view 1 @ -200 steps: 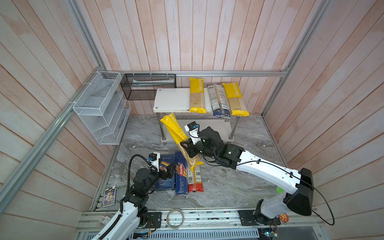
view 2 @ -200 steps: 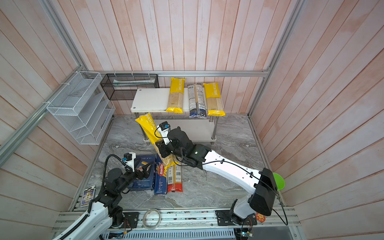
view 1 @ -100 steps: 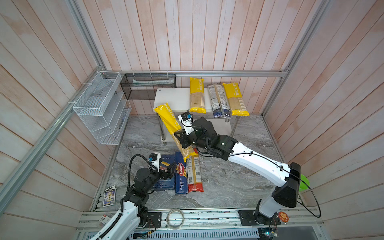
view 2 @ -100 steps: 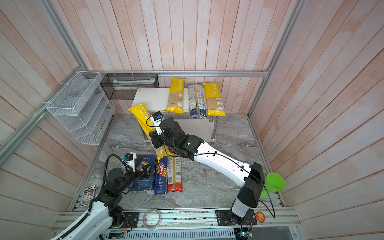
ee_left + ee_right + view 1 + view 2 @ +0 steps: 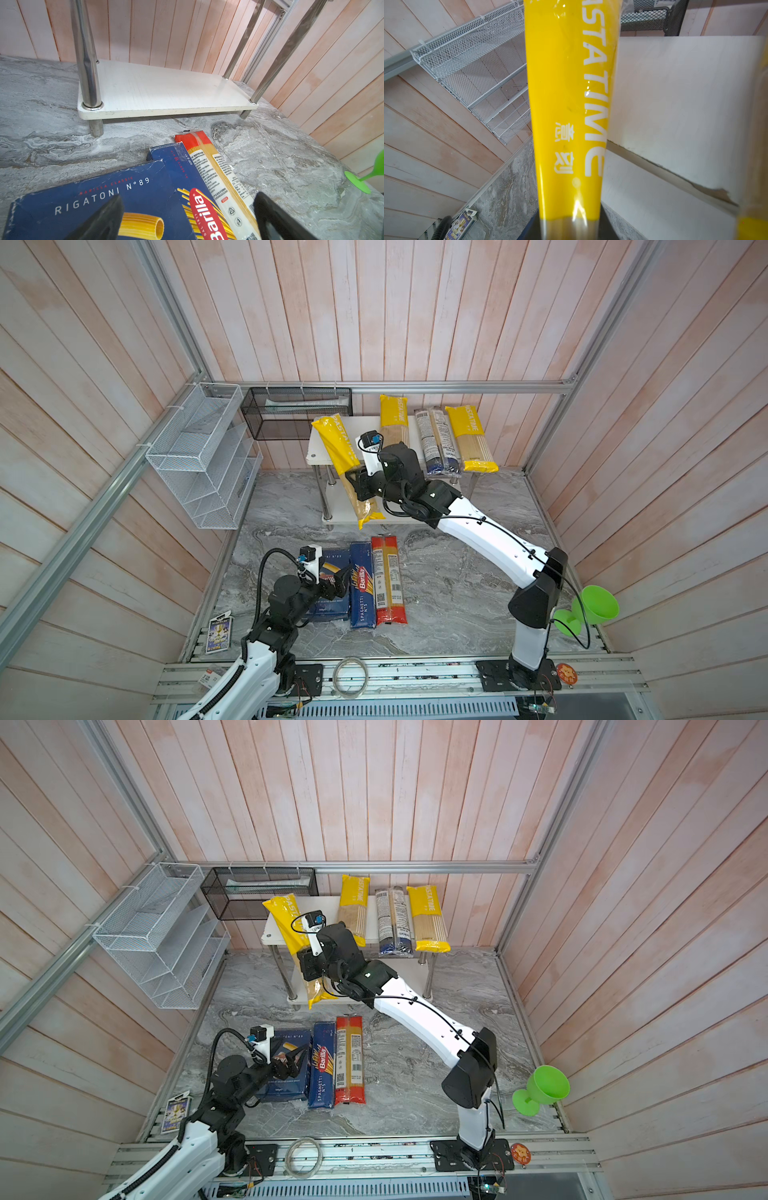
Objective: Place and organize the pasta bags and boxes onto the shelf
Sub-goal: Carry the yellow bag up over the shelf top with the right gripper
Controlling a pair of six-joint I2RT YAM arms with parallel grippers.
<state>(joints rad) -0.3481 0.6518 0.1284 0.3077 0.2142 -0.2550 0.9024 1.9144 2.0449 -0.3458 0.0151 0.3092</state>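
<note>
- My right end effector point(image 5: 360, 486) is clenched on a yellow PASTATIME bag point(image 5: 337, 443), around its middle, and the bag is tilted.
- The bag's upper end is over the left part of the top tier of the shelf point(image 5: 316, 447). Its lower end hangs below my end effector, in front of the lower tier.
- Beyond this end effector, on the top tier, lie a second yellow bag point(image 5: 394, 423), a dark-blue-ended bag point(image 5: 436, 445) and a third yellow bag point(image 5: 471, 439).
- My left end effector point(image 5: 189, 199) is released, with its fingers apart, just above the rigatoni box point(image 5: 93, 199).
- Beside that box, the spaghetti box point(image 5: 176, 162) and the red-ended bag point(image 5: 216, 166) lie on the counter point(image 5: 280, 166).
</note>
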